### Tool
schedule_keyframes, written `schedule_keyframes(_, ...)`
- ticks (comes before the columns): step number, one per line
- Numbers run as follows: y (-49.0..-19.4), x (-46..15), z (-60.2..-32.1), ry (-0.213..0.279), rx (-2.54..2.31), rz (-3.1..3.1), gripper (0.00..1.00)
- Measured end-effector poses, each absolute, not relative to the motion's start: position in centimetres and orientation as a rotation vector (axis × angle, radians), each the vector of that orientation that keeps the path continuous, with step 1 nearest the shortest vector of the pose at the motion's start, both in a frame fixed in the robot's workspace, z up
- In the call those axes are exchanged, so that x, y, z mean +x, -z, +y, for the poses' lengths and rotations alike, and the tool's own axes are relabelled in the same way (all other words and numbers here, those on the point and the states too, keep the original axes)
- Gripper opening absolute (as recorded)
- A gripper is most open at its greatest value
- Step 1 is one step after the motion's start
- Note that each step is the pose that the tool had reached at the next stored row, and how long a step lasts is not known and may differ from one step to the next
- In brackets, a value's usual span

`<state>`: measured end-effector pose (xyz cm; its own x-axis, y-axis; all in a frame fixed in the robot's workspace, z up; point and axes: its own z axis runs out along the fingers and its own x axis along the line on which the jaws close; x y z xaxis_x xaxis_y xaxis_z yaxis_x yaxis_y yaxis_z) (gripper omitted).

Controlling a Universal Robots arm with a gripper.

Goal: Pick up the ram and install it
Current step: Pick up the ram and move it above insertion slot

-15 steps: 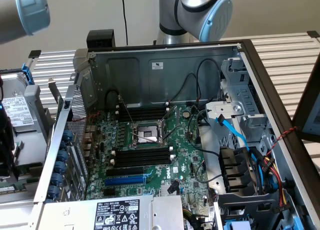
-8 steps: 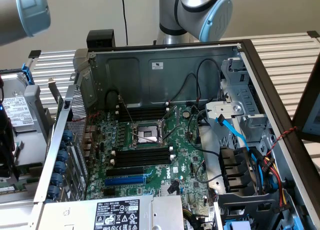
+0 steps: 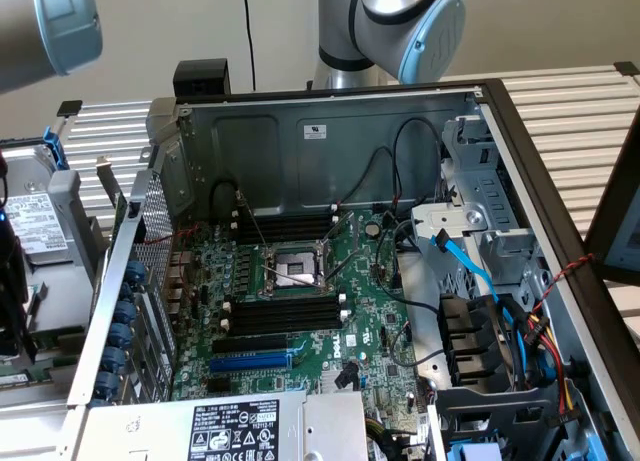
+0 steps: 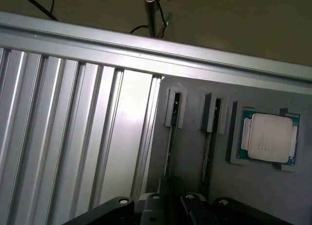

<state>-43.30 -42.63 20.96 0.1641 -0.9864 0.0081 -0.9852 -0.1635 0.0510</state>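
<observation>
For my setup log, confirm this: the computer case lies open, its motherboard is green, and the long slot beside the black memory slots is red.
The long slot is blue, not red; the exterior view shows it. The computer case does lie open, its motherboard is green, and the black memory slots run beside that slot.

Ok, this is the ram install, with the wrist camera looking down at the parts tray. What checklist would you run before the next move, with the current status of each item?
1. Ram standing on edge in the grey tray, the stick farther from the processor: ok.
2. Gripper in line with that stick: ok.
3. Ram already gripped: cannot tell.
4. Lower black memory slots on the motherboard empty: ok.
5. No cable lying across those slots: ok.
6. Slot end latches open: cannot tell.
</observation>
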Motion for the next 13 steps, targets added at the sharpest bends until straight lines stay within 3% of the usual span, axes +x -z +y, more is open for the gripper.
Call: schedule_keyframes(13,-21.22,-43.16,-42.92,0.033,2.354,-1.995,0.18)
